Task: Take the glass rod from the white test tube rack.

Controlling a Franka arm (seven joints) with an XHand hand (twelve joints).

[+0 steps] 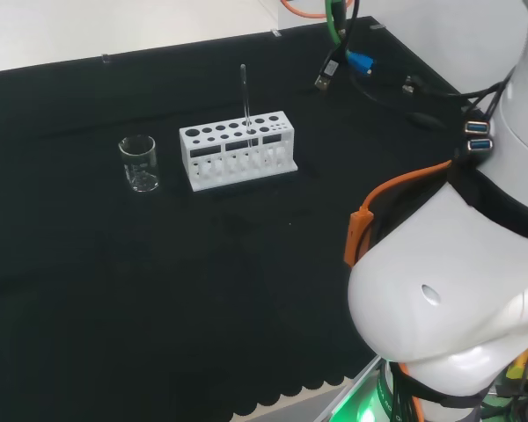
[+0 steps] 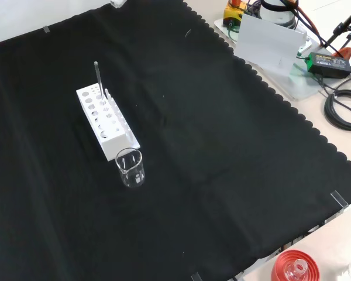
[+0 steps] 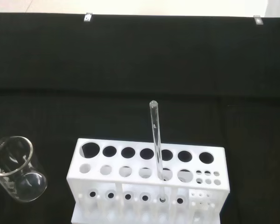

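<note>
From my station I see the glass rod [image 1: 245, 95] standing upright in the white test tube rack [image 1: 238, 151], seated in a hole of the rack's near row toward its right end in the head view, its top rising well above the rack. A clear beaker [image 1: 140, 163] stands on the black cloth [image 1: 158, 290] just left of the rack in the head view, apart from it, and in the front view it sits at the rack's near end. I cannot tell whether the hand is open or closed.
</note>
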